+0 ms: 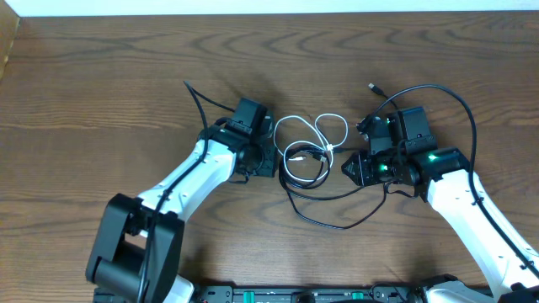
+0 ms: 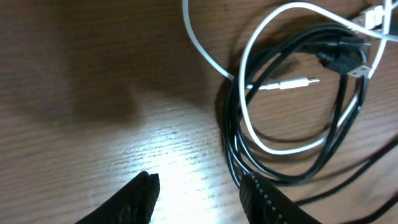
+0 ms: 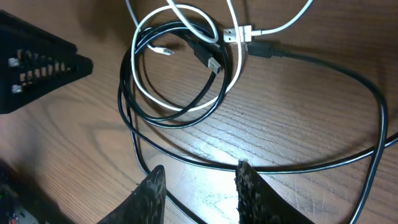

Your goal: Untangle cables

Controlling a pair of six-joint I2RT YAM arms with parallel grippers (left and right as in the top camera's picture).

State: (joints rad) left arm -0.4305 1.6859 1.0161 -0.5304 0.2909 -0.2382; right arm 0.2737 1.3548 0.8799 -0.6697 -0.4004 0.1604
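Left wrist: black cable (image 2: 231,134) cropped rightward.

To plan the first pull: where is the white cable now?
In the overhead view the white cable lies between the left hand and the right hand, tangled with the black cable.

The overhead camera looks straight down on the table (image 1: 101,76), far enough back to take in both arms. The left wrist camera sits low and close, peering past the left gripper (image 2: 199,186) at the coiled black cable (image 2: 233,137) and white cable (image 2: 286,149). The right wrist camera, behind the right gripper (image 3: 199,180), faces that same coil from the opposite side, slightly further back.
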